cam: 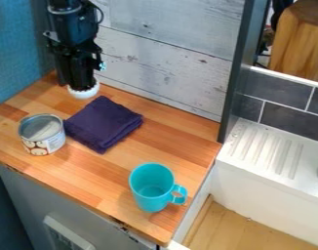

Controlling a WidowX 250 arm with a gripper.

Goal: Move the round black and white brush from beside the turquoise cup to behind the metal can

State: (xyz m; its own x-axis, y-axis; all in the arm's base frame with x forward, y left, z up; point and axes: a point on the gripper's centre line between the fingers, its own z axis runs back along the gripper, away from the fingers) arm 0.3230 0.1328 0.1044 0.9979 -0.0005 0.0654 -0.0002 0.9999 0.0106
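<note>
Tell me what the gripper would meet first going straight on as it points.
The white round thing at the tip of the gripper; past it, probably the counter or the cloth's edge, though depth is unclear.

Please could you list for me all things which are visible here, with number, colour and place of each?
counter: 1, brown, left and centre
can: 1, silver, pale label, open, counter's left
cloth: 1, dark purple, right of can
mug: 1, turquoise, counter's front right
round thing: 1, white, at the pincer's lower end; held or not, unclear
boards: several, whitish, behind counter
wall: 1, blue, far left
post: 1, dark grey, right of boards
draining board: 1, white, right
tiles: several, dark grey, above draining board
wooden block: 1, brown, top right
cabinet front: 1, grey, under counter
arm: 1, black, upper left
pincer: 1, black, below arm
</note>
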